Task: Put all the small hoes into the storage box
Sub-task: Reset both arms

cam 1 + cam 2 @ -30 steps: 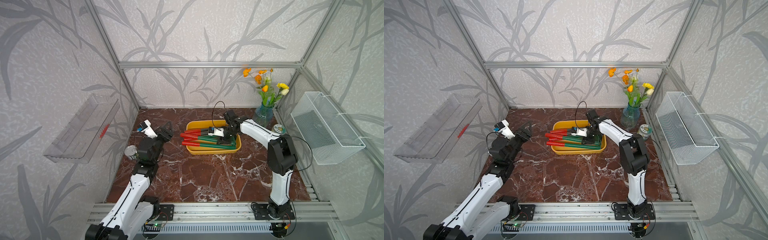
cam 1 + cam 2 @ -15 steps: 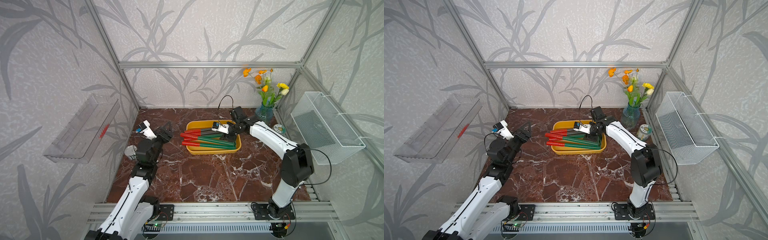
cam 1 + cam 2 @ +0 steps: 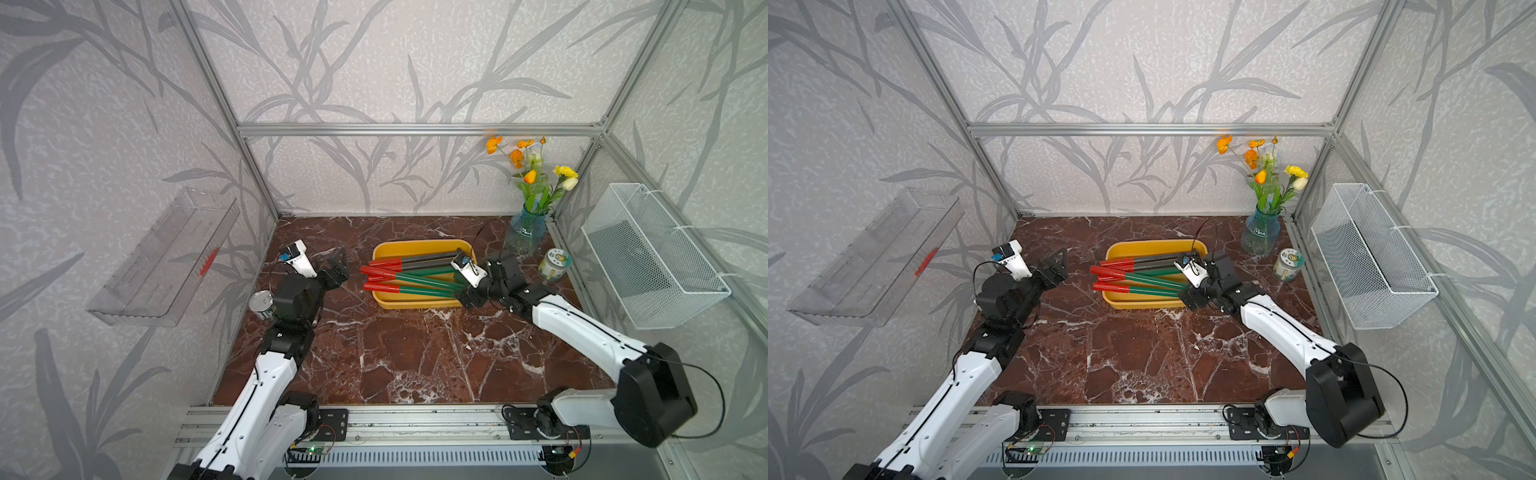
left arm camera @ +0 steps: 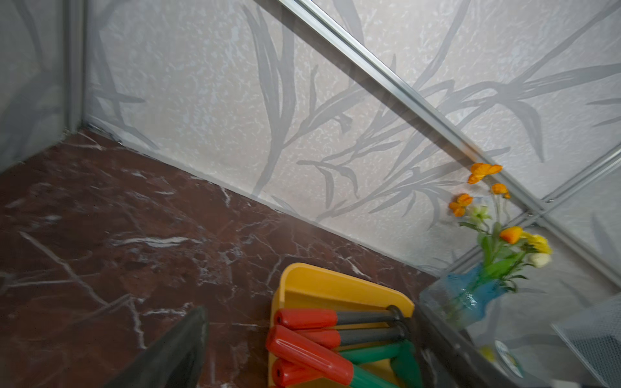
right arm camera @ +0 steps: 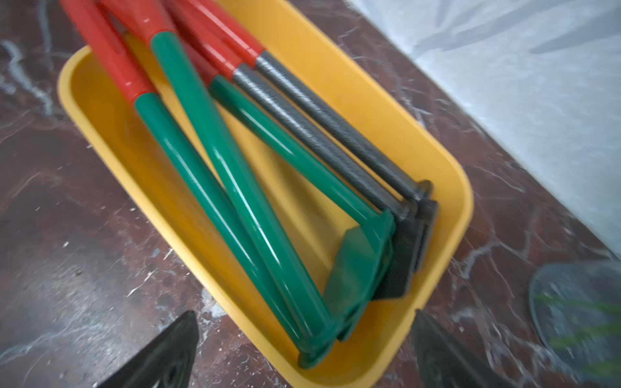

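Five small hoes (image 5: pixel 240 188), with red grips and green or grey shafts, lie together inside the yellow storage box (image 5: pixel 379 114). Their blades sit at one end and their grips overhang the opposite rim. The right gripper (image 5: pixel 304 314) hangs over the blade end of the box, its fingers (image 5: pixel 168 349) spread wide and pinching nothing. The left gripper (image 3: pixel 337 266) is well apart from the box, over the marble table (image 3: pixel 415 353), its fingers also spread wide and empty.

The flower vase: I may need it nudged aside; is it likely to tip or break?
Probably top-heavy: tall flowers rise well above the vase. Its clear blue body looks like glass, so likely fragile and slippery.
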Motion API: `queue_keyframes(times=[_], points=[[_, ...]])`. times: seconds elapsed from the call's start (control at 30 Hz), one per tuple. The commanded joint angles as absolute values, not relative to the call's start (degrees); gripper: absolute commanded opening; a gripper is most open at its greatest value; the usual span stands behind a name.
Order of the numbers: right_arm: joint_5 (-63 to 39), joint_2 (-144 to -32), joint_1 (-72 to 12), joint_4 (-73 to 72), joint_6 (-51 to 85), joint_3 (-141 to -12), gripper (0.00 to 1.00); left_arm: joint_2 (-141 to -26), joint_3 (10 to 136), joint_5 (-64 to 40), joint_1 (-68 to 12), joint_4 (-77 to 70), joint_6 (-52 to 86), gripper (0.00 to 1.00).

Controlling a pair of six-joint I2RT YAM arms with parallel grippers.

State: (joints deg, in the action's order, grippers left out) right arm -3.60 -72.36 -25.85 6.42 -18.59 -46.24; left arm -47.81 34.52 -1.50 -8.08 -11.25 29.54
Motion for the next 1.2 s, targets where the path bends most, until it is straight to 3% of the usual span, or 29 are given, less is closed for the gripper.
queue_keyframes(times=[0.0, 0.13, 0.33, 0.47, 0.67, 0.8, 1.0, 1.07, 1.13, 1.17], points=[[11.0, -63.5, -25.5, -11.3, -10.2, -39.8, 0.99, -49.0, 36.1, 8.0, -7.8, -5.1, 21.9, 1.0], [20.3, -55.0, -24.0, -12.7, -10.5, -33.2, 0.99, -48.7, 31.8, 16.2, -7.9, -6.2, 20.1, 1.0], [28.0, -51.9, -20.5, -10.1, -4.1, -26.3, 0.99, -44.8, 23.1, 27.4, -8.1, -7.4, 17.5, 1.0], [22.5, -52.1, -15.9, -16.0, -0.3, -20.5, 0.99, -43.4, 15.6, 30.0, -8.2, -16.0, 11.9, 1.0], [22.8, -60.4, -14.6, -30.8, -2.7, -14.7, 0.99, -53.8, 12.4, 29.9, -8.1, -29.0, 5.6, 1.0], [23.2, -66.8, -14.0, -40.4, -5.1, -13.6, 0.99, -67.9, 16.8, 38.2, -8.0, -36.0, 3.0, 1.0], [18.5, -77.2, -10.6, -53.9, -7.7, -15.4, 0.99, -82.2, 20.6, 30.9, -6.5, -48.5, 2.5, 1.0], [16.6, -77.6, -9.2, -46.4, -5.8, -19.1, 0.99, -88.1, 22.0, 26.6, -5.0, -54.4, 0.8, 0.98], [13.8, -77.9, -7.4, -43.4, -2.9, -20.8, 0.99, -84.5, 25.8, 22.4, -2.8, -39.6, 4.7, 0.94], [12.6, -78.6, -6.9, -46.0, -1.7, -20.0, 0.99, -85.2, 23.9, 21.4, -2.6, -44.1, 4.1, 0.94]])
